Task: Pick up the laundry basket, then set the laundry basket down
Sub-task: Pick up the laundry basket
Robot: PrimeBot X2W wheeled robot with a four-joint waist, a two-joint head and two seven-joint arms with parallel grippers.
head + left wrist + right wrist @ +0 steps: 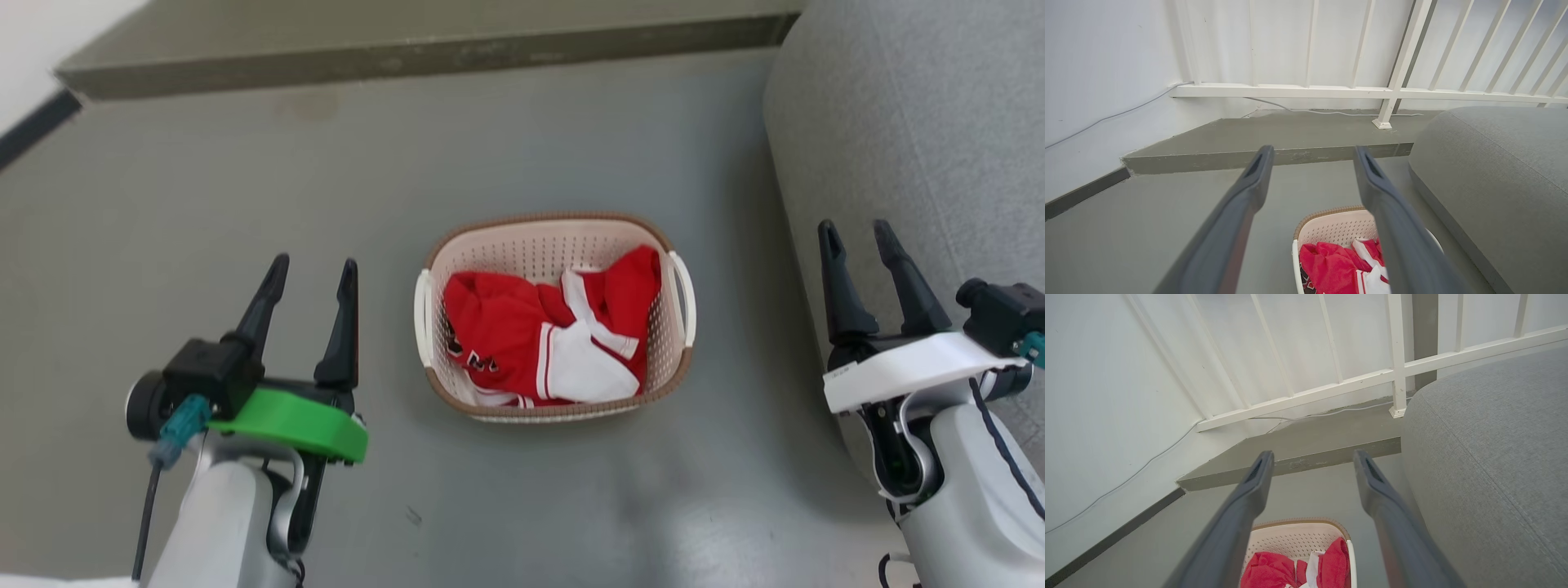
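Nearest, two grippers hang above the grey floor (245,188). The left gripper (316,261) and the right gripper (855,224) each have their two dark fingers spread apart and hold nothing. Between them, a little farther out, one laundry basket (539,249) stands on the floor, touching neither gripper. It has two white handles and one heap of red-and-white clothing (531,335) inside. A grey sofa (914,122) lies right of it. Beyond are one raised step (408,49) and a white railing (1404,61).

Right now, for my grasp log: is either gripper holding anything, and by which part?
Nothing is held. The left gripper and right gripper are open, either side of the laundry basket, clear of its handles.
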